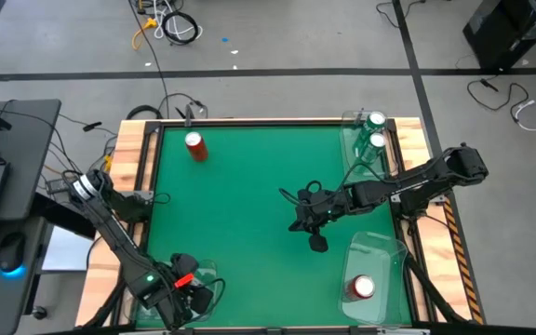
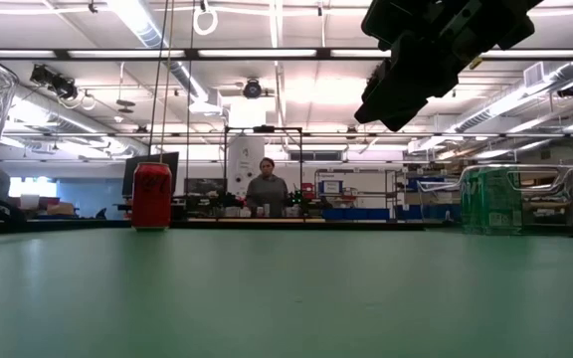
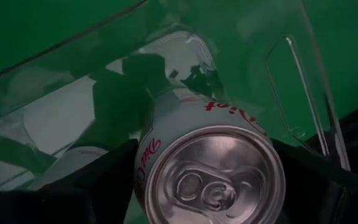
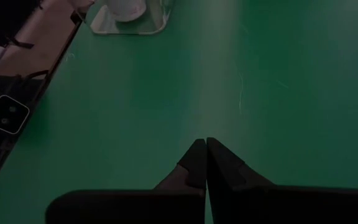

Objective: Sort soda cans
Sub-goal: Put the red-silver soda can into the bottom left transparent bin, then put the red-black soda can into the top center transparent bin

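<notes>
Five cans can be counted, though a sixth may lie hidden: the silver can (image 3: 210, 168), lettered in red, sits between the fingers of the left gripper (image 1: 186, 296) inside the clear bin (image 1: 205, 275) at the table's near left corner, and a pale shape beside it in the left wrist view could be a second silver one, though that cannot be told for sure. The dark fingers stand wide on either side of the can; whether they press it or have let go cannot be told. Two green cans (image 1: 375, 130) stand together in the clear bin (image 1: 350, 140) at the far right corner, and one red can (image 1: 362, 288) stands in the clear bin (image 1: 380, 247) at the near right corner. The other red can (image 1: 194, 145) stands alone on the green table (image 1: 249, 205) near the far edge, left of the middle, well apart from every bin. The right gripper (image 1: 316, 240) hangs over the middle of the table with its fingers pressed together and nothing between them. As a judgement, the sorting is nearly done: the green pair is placed, the silver is going into its bin, and the lone red can on the open table is what remains, belonging most likely with its mate at the near right corner.
</notes>
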Controlling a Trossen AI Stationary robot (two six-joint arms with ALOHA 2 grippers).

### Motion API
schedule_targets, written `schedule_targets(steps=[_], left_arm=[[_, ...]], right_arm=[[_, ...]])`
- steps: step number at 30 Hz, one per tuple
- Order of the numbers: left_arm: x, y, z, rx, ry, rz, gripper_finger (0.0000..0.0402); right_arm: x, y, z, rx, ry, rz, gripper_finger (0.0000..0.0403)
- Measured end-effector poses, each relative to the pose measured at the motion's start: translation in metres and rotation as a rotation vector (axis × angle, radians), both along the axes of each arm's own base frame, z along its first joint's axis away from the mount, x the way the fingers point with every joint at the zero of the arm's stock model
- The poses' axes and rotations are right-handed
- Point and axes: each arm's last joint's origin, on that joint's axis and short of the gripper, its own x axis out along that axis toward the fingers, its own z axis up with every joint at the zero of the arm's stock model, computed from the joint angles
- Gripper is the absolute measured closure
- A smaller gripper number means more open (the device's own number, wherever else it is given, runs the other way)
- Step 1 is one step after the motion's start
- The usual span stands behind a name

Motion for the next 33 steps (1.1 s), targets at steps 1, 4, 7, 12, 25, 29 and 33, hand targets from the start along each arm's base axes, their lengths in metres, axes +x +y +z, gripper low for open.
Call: schedule_targets(steps=[1, 4, 7, 12, 25, 29, 33], left_arm=[[0.000, 0.000, 0.000, -0.002, 0.001, 0.000, 0.0066], [0.001, -0.002, -0.001, -0.017, 0.004, -0.020, 0.0044], [0.002, -0.001, -0.002, -0.020, 0.017, -0.042, 0.0026], [0.005, -0.001, -0.002, -0.056, 0.039, -0.074, 0.0018], [0.004, 0.002, 0.018, -0.030, 0.081, -0.123, 0.0016], [0.004, 0.008, 0.031, 0.021, 0.105, -0.137, 0.0016], [0.006, 0.016, 0.047, 0.083, 0.112, -0.150, 0.0016]], right_arm=[[0.000, 0.000, 0.000, 0.000, 0.000, 0.000, 0.0403], [0.000, 0.000, 0.000, 0.000, 0.000, 0.000, 0.0403], [0.000, 0.000, 0.000, 0.000, 0.000, 0.000, 0.0403], [0.000, 0.000, 0.000, 0.000, 0.000, 0.000, 0.0403], [0.000, 0.000, 0.000, 0.000, 0.001, 0.000, 0.0403], [0.000, 0.000, 0.000, 0.000, 0.001, 0.000, 0.0403], [0.000, 0.000, 0.000, 0.000, 0.001, 0.000, 0.0403]])
